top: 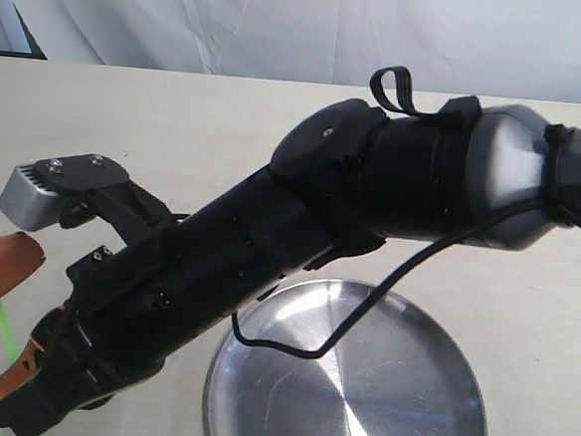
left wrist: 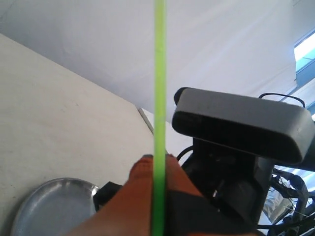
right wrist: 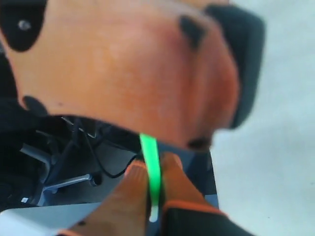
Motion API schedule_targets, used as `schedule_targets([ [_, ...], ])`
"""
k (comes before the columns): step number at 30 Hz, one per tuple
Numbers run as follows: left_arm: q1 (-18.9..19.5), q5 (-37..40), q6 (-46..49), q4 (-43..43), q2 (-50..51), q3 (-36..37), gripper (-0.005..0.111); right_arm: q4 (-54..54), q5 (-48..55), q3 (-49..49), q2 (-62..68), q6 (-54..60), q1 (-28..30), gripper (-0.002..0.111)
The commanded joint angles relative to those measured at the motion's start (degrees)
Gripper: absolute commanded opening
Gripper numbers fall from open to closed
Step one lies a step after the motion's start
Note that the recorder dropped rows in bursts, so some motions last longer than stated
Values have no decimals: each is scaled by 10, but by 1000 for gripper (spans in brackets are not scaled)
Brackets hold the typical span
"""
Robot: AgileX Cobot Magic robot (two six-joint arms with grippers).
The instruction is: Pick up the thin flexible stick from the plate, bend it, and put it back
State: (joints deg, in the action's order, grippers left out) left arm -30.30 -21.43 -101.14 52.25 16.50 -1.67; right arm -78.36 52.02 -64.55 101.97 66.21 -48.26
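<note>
One thin flexible stick [left wrist: 159,73] is off the one plate [top: 407,406], held in the air beyond the plate's left rim as the exterior view shows it, above the counter [top: 178,120]. Two end effectors grip it: the left end effector [left wrist: 158,164] is pinched closed on it, and the right end effector [right wrist: 152,166], its arm reaching across over the plate, is closed on it near a pale end.

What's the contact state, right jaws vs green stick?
Touching. In the right wrist view the stick sits pinched in the jaws of the right gripper, orange fingers pressed against both its sides.
</note>
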Motion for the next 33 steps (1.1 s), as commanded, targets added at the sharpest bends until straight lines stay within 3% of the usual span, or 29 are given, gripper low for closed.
schedule_targets([
  [1, -3, -5, -2, -7, -1, -8, 13, 12, 35, 2, -20, 1, 2, -1],
  [5, -3, 7, -2, -15, -1, -8, 42, 12, 75, 2, -28, -2, 2, -1],
  [7, -3, 19, -2, -25, -1, -8, 50, 14, 95, 2, -30, -2, 2, -1],
  [12, -2, 60, -2, -26, -1, -8, 50, 14, 133, 2, -32, -3, 2, -1],
  [15, -1, 69, 18, -28, -1, -8, 39, 14, 158, 2, -34, -3, 2, -1],
  [19, -1, 62, 76, -28, -1, -8, 1, 14, 179, 2, -45, -5, 2, -1],
  [33, -1, 48, 203, 12, -1, -8, 0, 6, 179, 2, -99, -108, 2, -1],
])
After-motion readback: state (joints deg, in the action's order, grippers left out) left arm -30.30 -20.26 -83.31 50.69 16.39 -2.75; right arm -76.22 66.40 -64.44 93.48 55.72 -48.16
